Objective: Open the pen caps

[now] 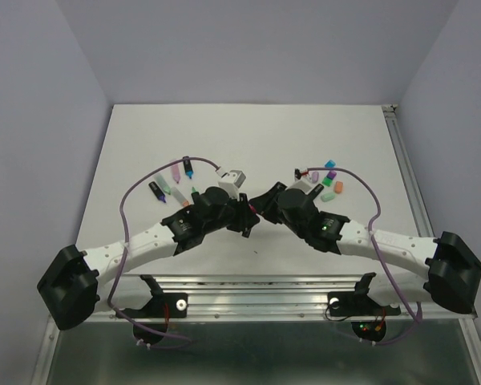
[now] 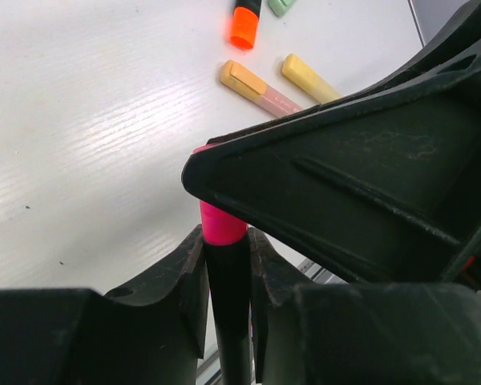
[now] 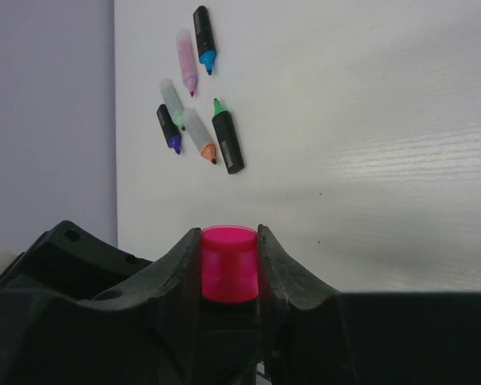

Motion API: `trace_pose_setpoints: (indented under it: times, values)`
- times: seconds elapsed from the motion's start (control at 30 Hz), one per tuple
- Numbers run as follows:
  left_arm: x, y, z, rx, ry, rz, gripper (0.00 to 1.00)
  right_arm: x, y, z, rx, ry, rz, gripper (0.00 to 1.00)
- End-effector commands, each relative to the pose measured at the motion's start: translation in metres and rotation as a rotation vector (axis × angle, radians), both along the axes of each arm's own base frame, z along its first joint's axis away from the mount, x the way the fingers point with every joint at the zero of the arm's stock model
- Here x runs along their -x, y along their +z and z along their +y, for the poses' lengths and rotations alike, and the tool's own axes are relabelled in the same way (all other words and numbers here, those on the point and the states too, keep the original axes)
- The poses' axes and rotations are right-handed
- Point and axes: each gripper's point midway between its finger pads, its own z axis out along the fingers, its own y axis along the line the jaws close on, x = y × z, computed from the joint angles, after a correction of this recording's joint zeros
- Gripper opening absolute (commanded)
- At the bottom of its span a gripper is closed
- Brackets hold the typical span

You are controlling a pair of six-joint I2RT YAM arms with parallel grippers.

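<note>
A black pen barrel (image 2: 227, 305) with a pink cap (image 3: 228, 263) is held between both grippers at mid-table. My left gripper (image 2: 226, 241) is shut on the barrel just below the cap. My right gripper (image 3: 229, 234) is shut on the pink cap, whose flat end faces its camera. In the top view the two grippers, left (image 1: 245, 220) and right (image 1: 259, 206), meet tip to tip and hide the pen. Loose pen caps (image 1: 331, 180) in blue, purple, orange and green lie to the right. The left wrist view shows an orange cap (image 2: 244, 24).
Several uncapped pens (image 1: 173, 184) lie left of the grippers, also in the right wrist view as a cluster of pens (image 3: 199, 104). Two pastel pens with yellow ends (image 2: 260, 88) lie near the loose caps. A metal rail (image 1: 409, 172) runs along the table's right edge.
</note>
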Motion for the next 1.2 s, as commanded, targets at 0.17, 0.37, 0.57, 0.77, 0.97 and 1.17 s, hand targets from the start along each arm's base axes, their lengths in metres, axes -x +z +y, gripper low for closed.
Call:
trace_pose_setpoints:
  times: [0.17, 0.37, 0.57, 0.77, 0.97, 1.17]
  values:
    - [0.001, 0.050, -0.012, 0.155, -0.022, -0.104, 0.00, 0.003, 0.035, 0.012, -0.073, 0.038, -0.094, 0.28]
    - [0.021, 0.080, -0.010, 0.310, -0.079, -0.147, 0.00, 0.020, 0.060, 0.009, -0.154, 0.136, -0.223, 0.73]
    - [0.032, 0.099, -0.009, 0.383, -0.118, -0.162, 0.00, 0.034, 0.083, 0.008, -0.210, 0.222, -0.353, 0.88]
    - [0.045, 0.114, -0.011, 0.459, -0.180, -0.173, 0.00, 0.054, 0.112, 0.013, -0.343, 0.323, -0.482, 0.88]
    - [0.055, 0.125, -0.014, 0.505, -0.234, -0.183, 0.00, 0.058, 0.125, 0.015, -0.383, 0.344, -0.536, 0.83]
    - [0.055, 0.128, -0.014, 0.514, -0.238, -0.188, 0.00, 0.061, 0.129, 0.016, -0.398, 0.354, -0.557, 0.56]
